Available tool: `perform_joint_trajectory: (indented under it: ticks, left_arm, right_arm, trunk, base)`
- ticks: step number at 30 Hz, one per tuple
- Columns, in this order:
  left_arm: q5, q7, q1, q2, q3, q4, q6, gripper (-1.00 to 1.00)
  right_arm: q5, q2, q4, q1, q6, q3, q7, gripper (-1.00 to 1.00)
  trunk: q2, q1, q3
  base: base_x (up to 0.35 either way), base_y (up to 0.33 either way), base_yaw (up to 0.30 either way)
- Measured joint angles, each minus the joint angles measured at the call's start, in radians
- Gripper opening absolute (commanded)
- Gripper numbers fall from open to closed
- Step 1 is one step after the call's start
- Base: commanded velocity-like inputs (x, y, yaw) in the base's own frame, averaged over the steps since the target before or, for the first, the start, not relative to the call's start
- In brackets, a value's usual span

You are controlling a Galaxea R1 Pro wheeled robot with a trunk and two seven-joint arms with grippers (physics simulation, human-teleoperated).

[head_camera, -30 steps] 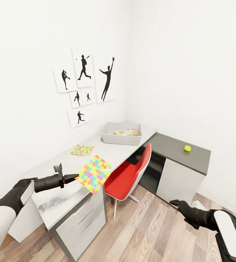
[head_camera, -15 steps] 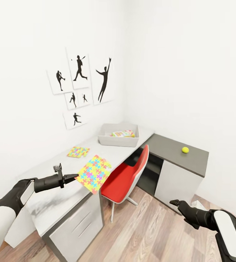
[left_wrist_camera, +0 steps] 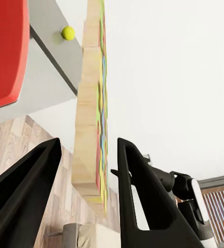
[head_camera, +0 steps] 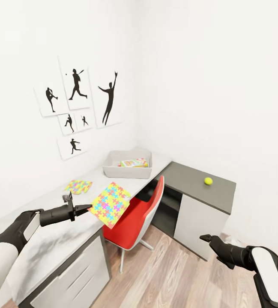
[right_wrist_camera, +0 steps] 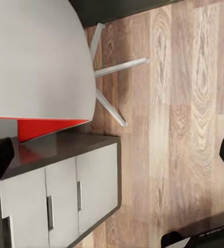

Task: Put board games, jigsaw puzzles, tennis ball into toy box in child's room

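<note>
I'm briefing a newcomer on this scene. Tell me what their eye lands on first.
First the multicoloured jigsaw puzzle, held flat in the left gripper above the pale desk's front edge. Next the red chair tucked in at the desk's corner. Then the black sports prints on the white wall, and the tennis ball alone on the dark grey desk section.
</note>
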Motion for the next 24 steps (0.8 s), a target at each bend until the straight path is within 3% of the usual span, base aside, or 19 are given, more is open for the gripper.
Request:
perform_joint_trajectory:
  ticks: [7,17,21,24]
  left_arm:
    - [0.001,0.000,0.000,0.002,0.000,0.000,0.000,-1.00]
    - [0.000,0.000,0.001,0.002,0.002,0.000,-0.001,-1.00]
    - [0.001,0.000,0.001,0.002,0.003,0.000,-0.001,-1.00]
    - [0.001,0.000,0.001,0.002,0.003,0.000,-0.001,-1.00]
  right_arm:
    - [0.001,0.000,0.001,0.000,0.004,0.001,-0.002,1.00]
    - [0.006,0.000,-0.014,0.000,0.006,0.006,-0.004,1.00]
    - [0.010,-0.011,-0.095,-0.001,0.033,0.058,-0.010,1.00]
    - [0.012,-0.041,-0.115,-0.018,0.037,0.076,-0.028,1.00]
  trunk:
    - [0.000,0.000,0.005]
    - [0.000,0.000,0.005]
    - [0.000,0.000,0.005]
    - [0.000,0.000,0.005]
  base:
    - [0.037,-0.275,0.204]
    - [0.007,-0.015,0.004]
    - [0.000,0.000,0.000]
    - [0.000,0.000,0.000]
